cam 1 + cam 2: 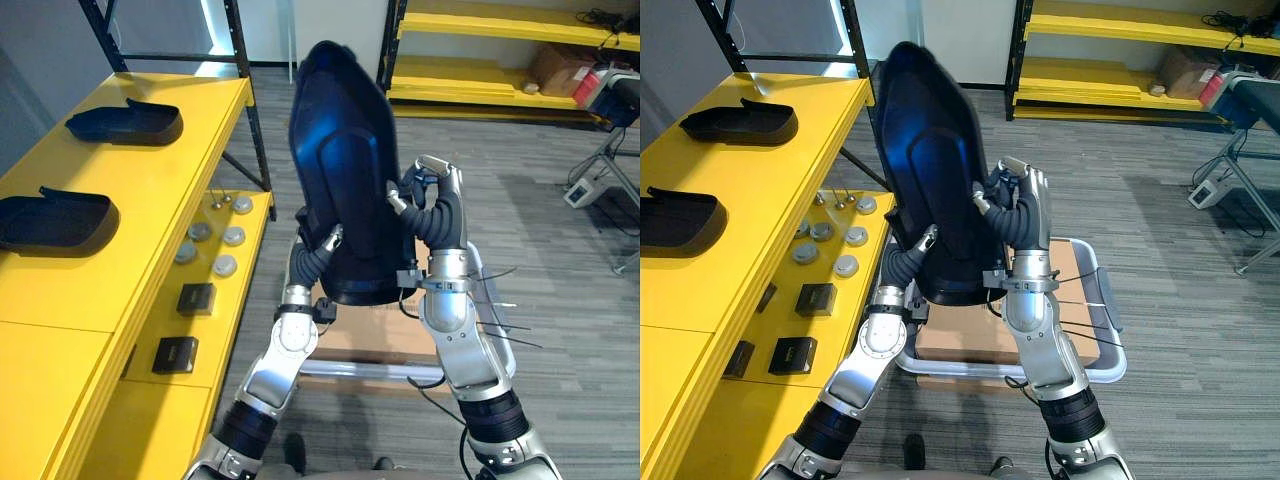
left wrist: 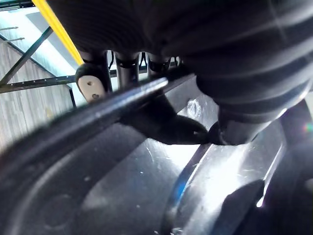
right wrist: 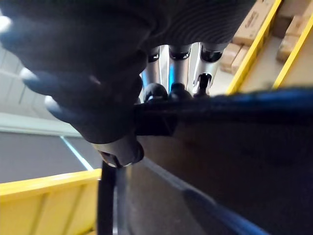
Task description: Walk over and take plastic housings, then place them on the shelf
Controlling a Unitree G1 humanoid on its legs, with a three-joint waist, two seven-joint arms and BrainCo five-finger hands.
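Holding a large plastic housing (image 1: 345, 170) upright before it, the robot stands beside a yellow shelf (image 1: 150, 190) in the left eye view. The housing is glossy and dark blue-black, long and rounded like a shell, with a raised panel down its middle. The left hand (image 1: 318, 255) grips its lower left edge, and the right hand (image 1: 440, 215) clasps its right edge with the thumb on the front face. On the shelf's top level lie a far housing (image 1: 125, 122) and a near housing (image 1: 55, 220), apart from each other (both the same dark colour). The lower level carries round metal discs (image 1: 225, 265) and small black boxes (image 1: 196, 298). In the right eye view, a pale tray (image 1: 1105, 365) on the carpet below the held housing contains a cardboard box (image 1: 950, 335). In the left wrist view, the left hand's fingers (image 2: 92, 84) curl over the housing's rim, with its shiny inner surface beyond them. In the right wrist view, the right hand's fingers (image 3: 171, 73) hook over the housing's dark edge.
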